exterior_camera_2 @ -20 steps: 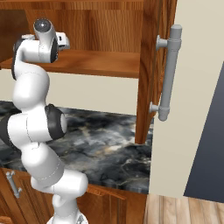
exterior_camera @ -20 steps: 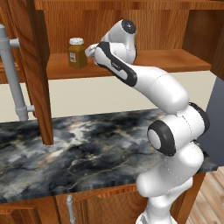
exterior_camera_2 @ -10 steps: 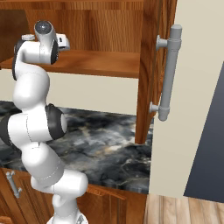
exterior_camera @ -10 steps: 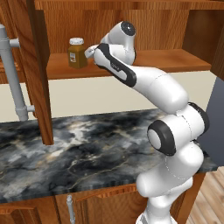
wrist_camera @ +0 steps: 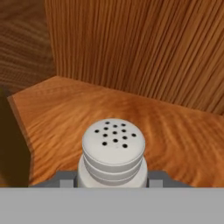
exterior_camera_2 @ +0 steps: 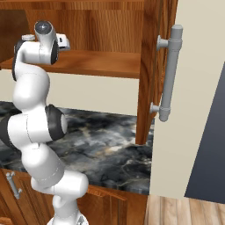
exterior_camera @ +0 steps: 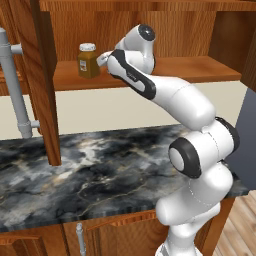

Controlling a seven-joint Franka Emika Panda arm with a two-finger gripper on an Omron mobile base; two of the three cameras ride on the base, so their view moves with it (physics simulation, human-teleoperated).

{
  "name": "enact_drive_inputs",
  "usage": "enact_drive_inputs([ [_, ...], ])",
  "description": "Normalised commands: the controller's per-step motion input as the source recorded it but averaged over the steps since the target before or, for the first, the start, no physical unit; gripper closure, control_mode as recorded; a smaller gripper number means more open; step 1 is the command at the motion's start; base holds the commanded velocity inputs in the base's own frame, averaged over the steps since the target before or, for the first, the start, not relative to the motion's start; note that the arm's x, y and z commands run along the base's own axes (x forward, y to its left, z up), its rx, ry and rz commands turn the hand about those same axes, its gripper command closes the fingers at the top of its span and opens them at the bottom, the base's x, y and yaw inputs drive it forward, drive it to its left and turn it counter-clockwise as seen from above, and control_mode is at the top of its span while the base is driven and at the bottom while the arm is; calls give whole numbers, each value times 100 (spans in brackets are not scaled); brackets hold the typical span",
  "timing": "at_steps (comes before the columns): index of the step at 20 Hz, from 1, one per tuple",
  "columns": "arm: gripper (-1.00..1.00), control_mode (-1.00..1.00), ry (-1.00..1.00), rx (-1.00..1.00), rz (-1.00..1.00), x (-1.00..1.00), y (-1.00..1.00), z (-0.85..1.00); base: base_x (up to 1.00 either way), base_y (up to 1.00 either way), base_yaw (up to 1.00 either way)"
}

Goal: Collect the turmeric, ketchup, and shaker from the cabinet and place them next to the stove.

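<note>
One shaker (wrist_camera: 113,153) stands on the cabinet (exterior_camera: 150,30) shelf near its back corner — the gripper (wrist_camera: 113,181) is clamped on it, a finger at each side. One turmeric (exterior_camera: 88,60) jar stands toward the shelf's left end.

The wooden shelf (exterior_camera: 190,70) of the cabinet (exterior_camera: 40,75) runs across the upper half of the left base view. The turmeric (exterior_camera: 88,61) jar stands on it at upper left. In the hand view, the shaker (wrist_camera: 113,153) stands at lower centre on the shelf boards.
</note>
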Motion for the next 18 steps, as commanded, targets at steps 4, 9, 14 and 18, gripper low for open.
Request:
enact_drive_inputs([
  [4, 100, -100, -9, 0, 0, -30, 0, 0, 0, 0, 0],
  [9, 100, -100, -4, 0, 0, -57, 0, 3, 0, 0, 0],
  [14, 100, -100, 0, 1, 0, -65, -7, 15, 0, 0, 0],
  [18, 100, -100, 0, 3, 0, -81, -23, 13, 0, 0, 0],
])
